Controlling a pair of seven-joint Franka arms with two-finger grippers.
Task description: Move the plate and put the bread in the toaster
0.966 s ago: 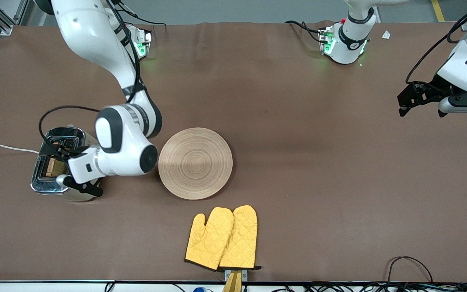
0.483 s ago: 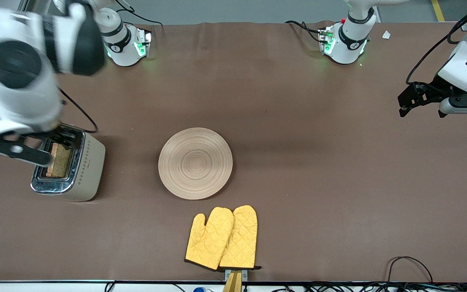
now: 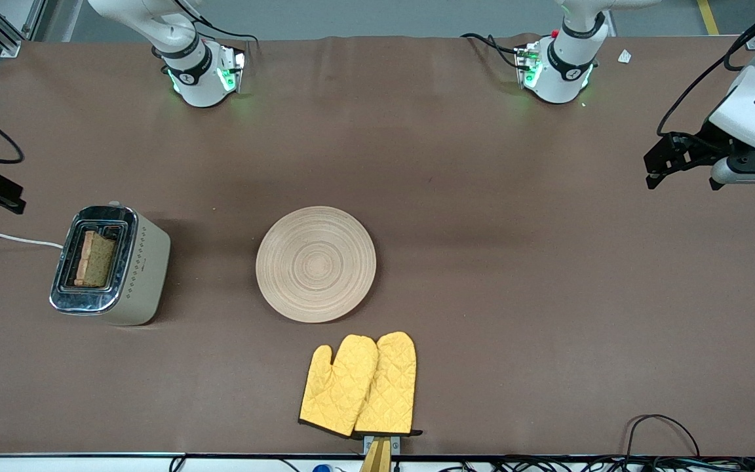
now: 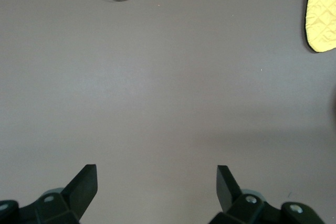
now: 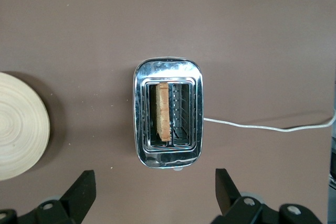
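brown table [image 3: 495, 275], four things lying on it
toaster [image 3: 132, 275] at the right arm's end, plate [image 3: 316, 264] mid-table, yellow oven mitts [image 3: 359, 385] nearer the front camera, white cord [image 3: 4, 237] beside the toaster.

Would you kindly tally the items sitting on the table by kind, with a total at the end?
Plate: 1
Toaster: 1
Bread slice, standing in a toaster slot: 1
Yellow oven mitts: 2
Total: 5
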